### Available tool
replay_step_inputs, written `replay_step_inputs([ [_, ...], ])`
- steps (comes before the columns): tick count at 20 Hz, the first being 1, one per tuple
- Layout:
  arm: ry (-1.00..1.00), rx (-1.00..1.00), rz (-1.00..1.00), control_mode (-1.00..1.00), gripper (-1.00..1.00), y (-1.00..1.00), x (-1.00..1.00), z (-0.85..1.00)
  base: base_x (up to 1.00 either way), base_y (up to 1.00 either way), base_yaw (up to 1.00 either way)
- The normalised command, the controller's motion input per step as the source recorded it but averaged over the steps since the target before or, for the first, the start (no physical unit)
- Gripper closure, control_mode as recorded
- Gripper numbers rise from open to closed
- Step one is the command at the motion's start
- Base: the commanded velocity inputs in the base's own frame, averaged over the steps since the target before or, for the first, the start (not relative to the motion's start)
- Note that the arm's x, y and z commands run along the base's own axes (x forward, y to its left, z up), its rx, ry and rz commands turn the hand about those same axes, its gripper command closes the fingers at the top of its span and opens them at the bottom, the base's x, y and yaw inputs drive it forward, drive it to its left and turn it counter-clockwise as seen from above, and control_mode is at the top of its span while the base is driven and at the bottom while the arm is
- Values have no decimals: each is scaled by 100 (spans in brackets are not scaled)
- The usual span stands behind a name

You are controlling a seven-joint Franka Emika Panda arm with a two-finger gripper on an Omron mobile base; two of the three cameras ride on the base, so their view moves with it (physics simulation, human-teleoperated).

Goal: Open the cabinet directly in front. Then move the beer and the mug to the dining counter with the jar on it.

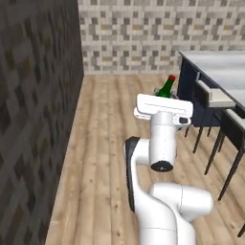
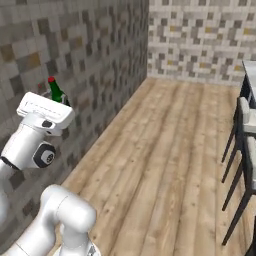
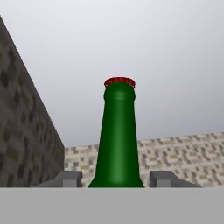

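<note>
The beer (image 3: pixel 117 135) is green glass (red cap), clamped upright between the jaws above the wood floor (image 1: pixel 103 143); mosaic-tiled walls (image 2: pixel 90 65), counter (image 1: pixel 225 67) right.

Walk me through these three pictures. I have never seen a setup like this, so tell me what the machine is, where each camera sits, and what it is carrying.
The machine is a white robot arm on a driving base, in a computer-rendered kitchen. Two cameras ride on the base behind the arm, one to its left and one to its right, so they show the same scene from two sides: wooden floor, mosaic-tiled walls, and on the right a pale-topped counter with a dark navy base and stools beside it. The third camera sits on the hand itself and looks along the two-finger gripper.

The gripper holds a slim green glass bottle with a red cap, upright, its neck rising between the two grey fingertips. In the base views the same bottle pokes up above the white hand. Nothing is on the part of the counter that shows.
</note>
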Motion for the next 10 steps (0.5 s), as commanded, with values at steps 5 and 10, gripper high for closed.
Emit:
replay_step_inputs([
  [5, 0, 0, 0, 100, 100, 0, 0, 0, 100, -7, 1],
  [10, 0, 0, 0, 100, 100, 0, 0, 0, 100, -1, -30],
])
